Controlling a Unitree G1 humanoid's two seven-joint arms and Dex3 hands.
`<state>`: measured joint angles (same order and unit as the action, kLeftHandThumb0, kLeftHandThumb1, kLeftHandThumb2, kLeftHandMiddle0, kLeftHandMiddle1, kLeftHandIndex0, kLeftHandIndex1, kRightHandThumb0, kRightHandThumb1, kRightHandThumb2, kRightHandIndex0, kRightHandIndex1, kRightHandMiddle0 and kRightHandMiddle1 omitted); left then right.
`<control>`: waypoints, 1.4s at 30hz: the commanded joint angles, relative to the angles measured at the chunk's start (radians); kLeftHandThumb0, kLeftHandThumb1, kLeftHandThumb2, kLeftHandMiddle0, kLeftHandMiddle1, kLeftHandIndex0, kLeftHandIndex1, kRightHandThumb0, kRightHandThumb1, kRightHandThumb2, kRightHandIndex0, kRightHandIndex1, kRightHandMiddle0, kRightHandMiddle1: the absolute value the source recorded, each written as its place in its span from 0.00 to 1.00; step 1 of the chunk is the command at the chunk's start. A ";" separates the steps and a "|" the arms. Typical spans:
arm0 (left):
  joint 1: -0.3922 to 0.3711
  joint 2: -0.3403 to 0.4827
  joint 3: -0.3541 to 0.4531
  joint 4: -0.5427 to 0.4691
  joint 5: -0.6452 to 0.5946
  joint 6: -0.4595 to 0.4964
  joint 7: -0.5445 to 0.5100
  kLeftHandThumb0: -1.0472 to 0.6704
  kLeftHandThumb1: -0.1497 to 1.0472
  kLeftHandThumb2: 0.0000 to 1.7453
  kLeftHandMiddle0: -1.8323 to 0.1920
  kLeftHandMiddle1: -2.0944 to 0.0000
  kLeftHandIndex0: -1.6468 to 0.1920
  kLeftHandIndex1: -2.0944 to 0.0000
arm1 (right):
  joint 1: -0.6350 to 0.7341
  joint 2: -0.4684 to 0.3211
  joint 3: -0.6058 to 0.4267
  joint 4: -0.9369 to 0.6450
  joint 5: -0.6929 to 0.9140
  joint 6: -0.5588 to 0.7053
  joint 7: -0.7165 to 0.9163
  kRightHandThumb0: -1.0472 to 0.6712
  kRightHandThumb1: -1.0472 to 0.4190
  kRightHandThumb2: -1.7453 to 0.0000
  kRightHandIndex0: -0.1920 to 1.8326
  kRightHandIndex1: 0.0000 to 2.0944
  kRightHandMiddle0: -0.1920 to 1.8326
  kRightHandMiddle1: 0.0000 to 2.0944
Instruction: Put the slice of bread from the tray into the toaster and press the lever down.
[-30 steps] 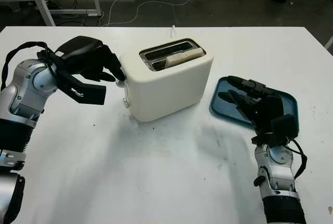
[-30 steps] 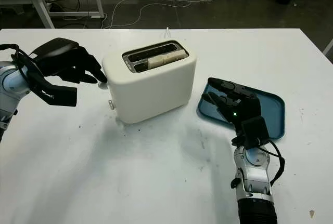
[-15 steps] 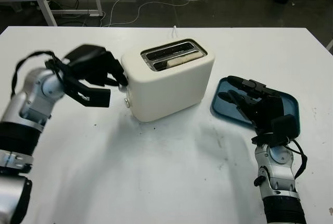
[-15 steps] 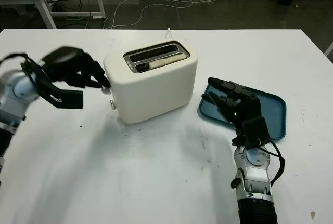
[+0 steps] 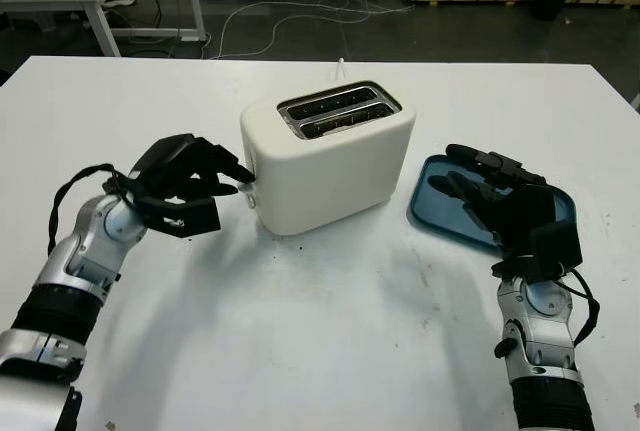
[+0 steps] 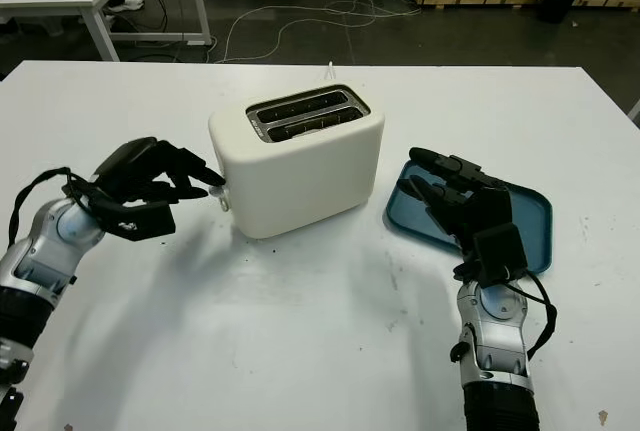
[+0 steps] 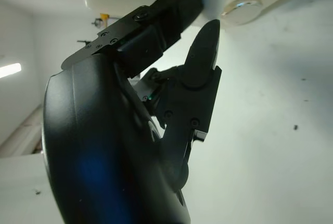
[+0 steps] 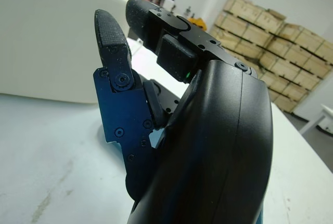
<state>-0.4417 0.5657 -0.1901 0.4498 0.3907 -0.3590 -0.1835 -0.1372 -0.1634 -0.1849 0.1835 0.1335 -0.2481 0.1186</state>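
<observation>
My left hand is at the left end of the toaster, fingers curled, with the fingertips on the small white lever, which sits low on that end face. In the left wrist view a black finger presses on top of the lever tab, with a chrome knob just beside it. The toaster stands mid-table on the white table. Both slots look dark from the head camera (I think the bread has sunk inside, but I can't make it out). My right hand is open over the blue tray to the toaster's right, holding nothing.
</observation>
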 commanded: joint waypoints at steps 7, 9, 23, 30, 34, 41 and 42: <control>0.056 -0.047 -0.098 0.039 0.049 0.030 -0.058 0.50 0.89 0.04 0.46 0.50 0.28 1.00 | 0.001 -0.002 0.002 -0.010 -0.006 0.022 -0.004 0.33 0.09 1.00 0.69 0.00 0.61 0.00; 0.048 -0.045 -0.099 0.033 0.054 0.039 -0.059 0.50 0.89 0.04 0.47 0.51 0.28 1.00 | 0.002 -0.004 0.004 -0.010 -0.009 0.017 -0.004 0.33 0.09 1.00 0.69 0.00 0.61 0.00; -0.086 -0.002 -0.096 0.036 0.047 -0.041 -0.055 0.46 0.89 0.04 0.49 0.41 0.24 0.98 | 0.006 0.000 0.009 -0.012 -0.021 0.023 -0.015 0.31 0.09 1.00 0.69 0.00 0.61 0.00; -0.139 -0.002 -0.097 0.027 0.055 -0.040 -0.068 0.46 0.89 0.01 0.47 0.43 0.24 0.98 | 0.005 0.005 0.005 -0.007 -0.016 0.012 -0.011 0.32 0.09 1.00 0.69 0.00 0.61 0.00; -0.147 -0.009 -0.104 0.032 0.066 -0.051 -0.072 0.45 0.89 0.01 0.44 0.46 0.23 0.98 | 0.007 0.009 0.003 -0.015 -0.014 0.021 -0.016 0.31 0.09 1.00 0.69 0.00 0.61 0.00; -0.126 -0.061 -0.122 0.022 0.075 -0.025 -0.056 0.45 0.89 0.01 0.45 0.53 0.25 0.99 | 0.008 0.015 -0.004 -0.017 -0.004 0.023 -0.012 0.32 0.10 1.00 0.69 0.00 0.61 0.00; -0.115 -0.098 -0.136 0.038 0.086 -0.013 -0.028 0.45 0.89 0.03 0.46 0.55 0.25 0.99 | 0.008 0.016 -0.004 -0.015 -0.003 0.019 -0.011 0.33 0.09 1.00 0.68 0.00 0.61 0.00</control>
<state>-0.5888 0.5771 -0.2490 0.4756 0.4490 -0.3740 -0.2089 -0.1328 -0.1537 -0.1815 0.1831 0.1104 -0.2335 0.1091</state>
